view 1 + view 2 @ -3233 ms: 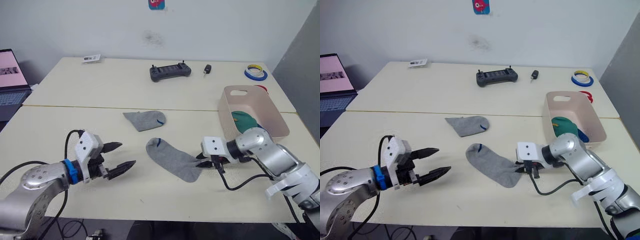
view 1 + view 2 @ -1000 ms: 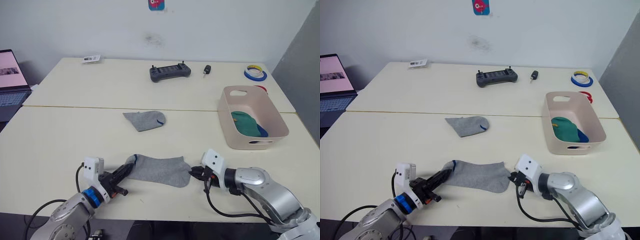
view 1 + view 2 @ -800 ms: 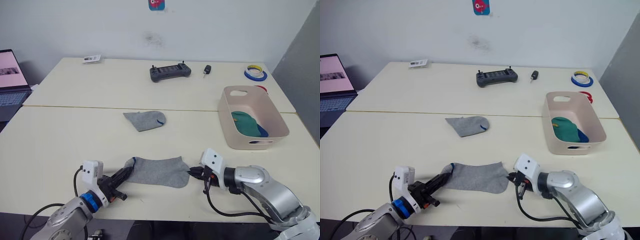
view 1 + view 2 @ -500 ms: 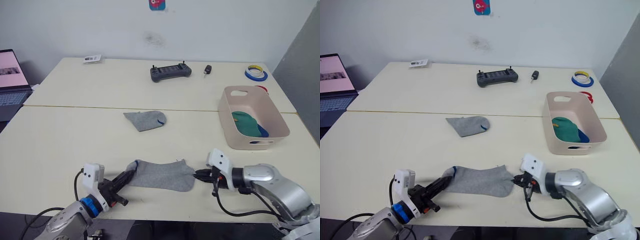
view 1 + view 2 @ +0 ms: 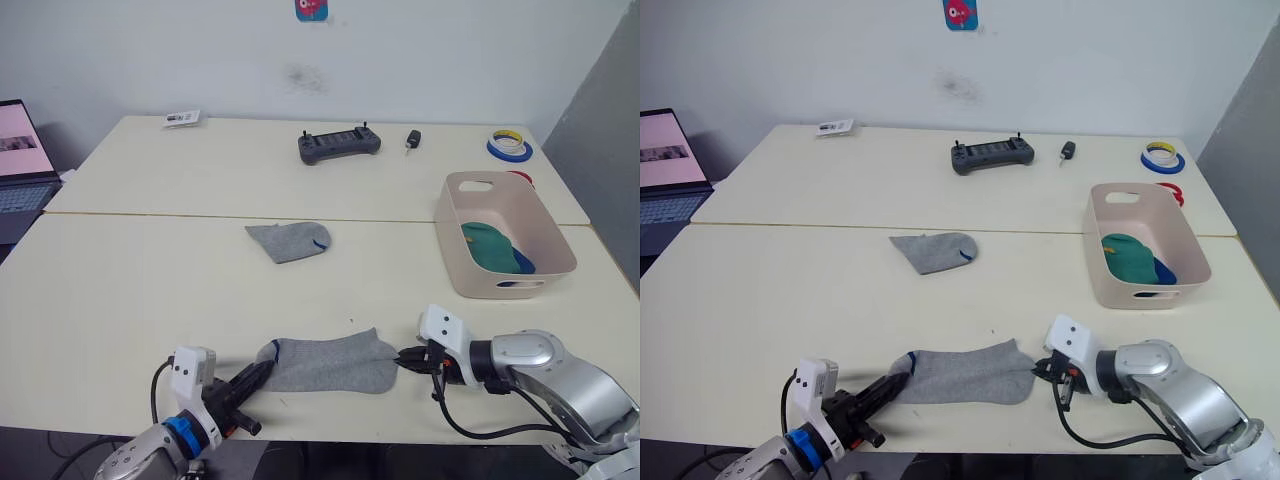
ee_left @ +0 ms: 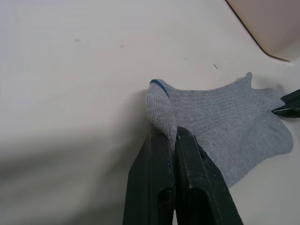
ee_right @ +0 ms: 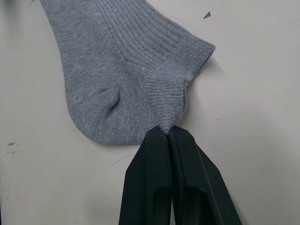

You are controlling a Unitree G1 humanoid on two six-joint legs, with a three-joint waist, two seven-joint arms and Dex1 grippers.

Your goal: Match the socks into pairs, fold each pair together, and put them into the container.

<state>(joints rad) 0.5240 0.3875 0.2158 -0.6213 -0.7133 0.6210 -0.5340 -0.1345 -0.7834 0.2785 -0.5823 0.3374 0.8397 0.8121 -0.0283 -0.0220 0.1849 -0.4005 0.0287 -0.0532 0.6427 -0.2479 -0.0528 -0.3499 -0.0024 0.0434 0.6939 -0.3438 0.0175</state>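
Note:
A light grey sock (image 5: pixel 330 362) lies stretched flat near the table's front edge. My left gripper (image 5: pixel 262 368) is shut on its blue-marked end, and in the left wrist view the fingers (image 6: pixel 159 154) pinch the fabric. My right gripper (image 5: pixel 400 362) is shut on the sock's other end (image 7: pixel 122 79), with a tip of cloth caught between its fingertips. A second grey sock (image 5: pixel 290 241) lies folded mid-table. The pink-beige container (image 5: pixel 447 215) stands at the right and holds a green sock (image 5: pixel 487 246) and a blue sock (image 5: pixel 522 262).
On the far table sit a black controller (image 5: pixel 340 143), a key fob (image 5: pixel 413 139), tape rolls (image 5: pixel 510 146) and a small card (image 5: pixel 183 118). A laptop (image 5: pixel 20 150) is at the far left. The table's front edge runs just below both grippers.
Both grippers have drawn the grey sock nearer the front edge. The sock now lies flatter and more stretched.

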